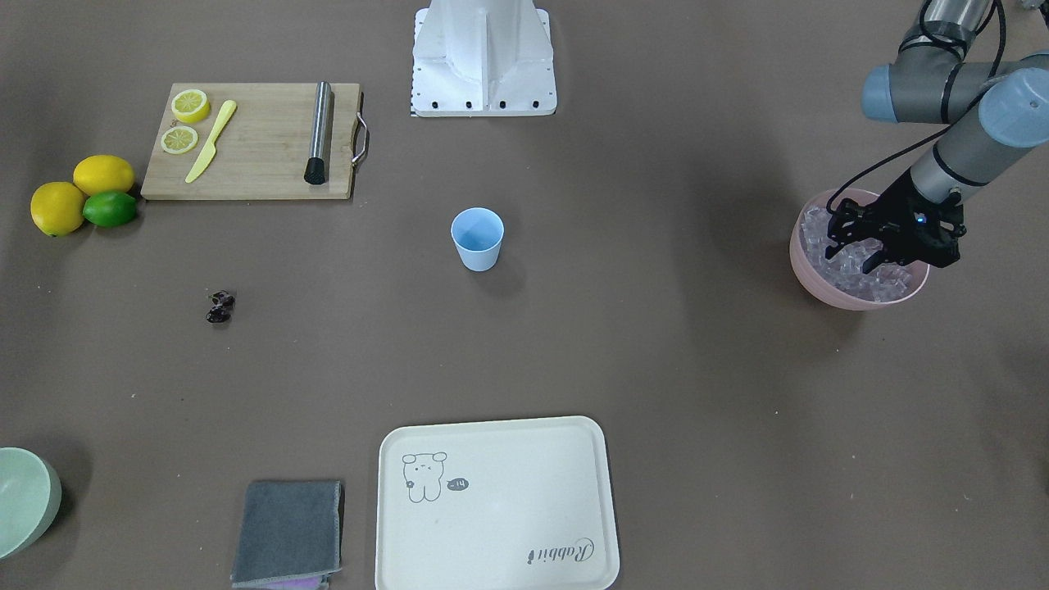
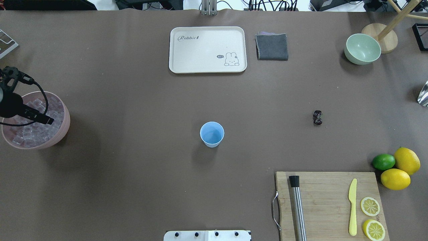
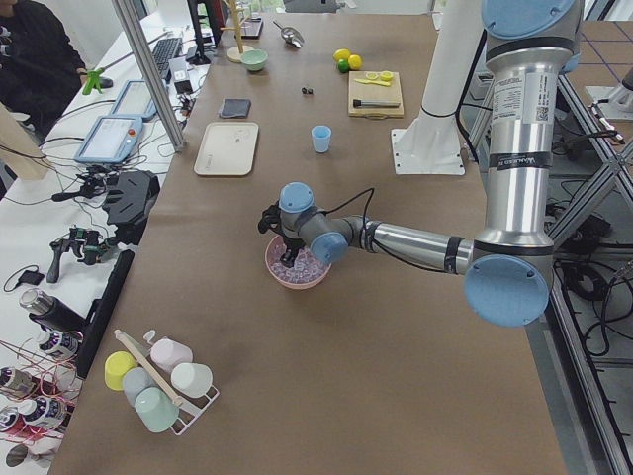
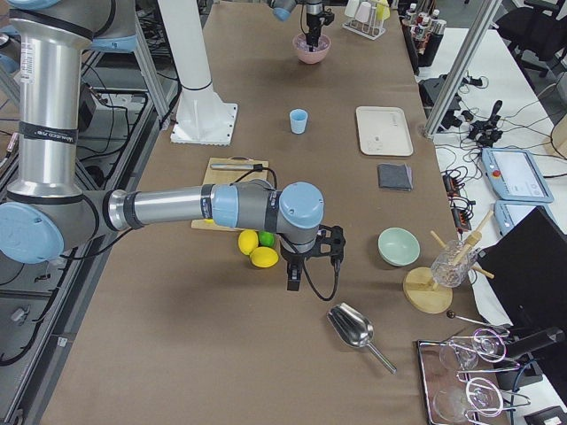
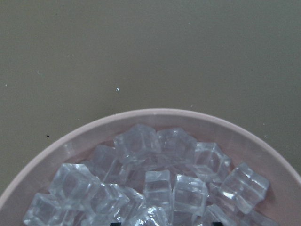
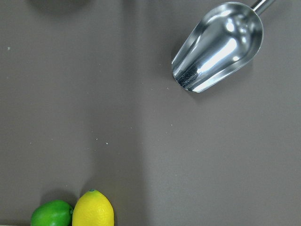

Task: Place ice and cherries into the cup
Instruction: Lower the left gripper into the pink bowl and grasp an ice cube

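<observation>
The light blue cup (image 1: 477, 238) stands upright and empty at the table's middle, also in the overhead view (image 2: 212, 134). The dark cherries (image 1: 220, 307) lie on the bare table, far from both arms. The ice (image 1: 881, 287) fills a pink bowl (image 1: 852, 301) at the robot's left end. My left gripper (image 1: 854, 260) hangs over that bowl, open, with its fingertips down among the cubes. The left wrist view shows the ice (image 5: 160, 183) close up inside the bowl's rim (image 5: 155, 113). My right gripper (image 4: 294, 276) hovers low by the lemons; it is wide open.
A metal scoop (image 6: 218, 47) lies near the right gripper. Two lemons (image 1: 82, 192) and a lime (image 1: 109, 209) sit beside a cutting board (image 1: 254, 156) with lemon halves, a yellow knife and a steel muddler. A cream tray (image 1: 492, 508), grey cloth (image 1: 288, 533) and green bowl (image 1: 24, 500) line the far side.
</observation>
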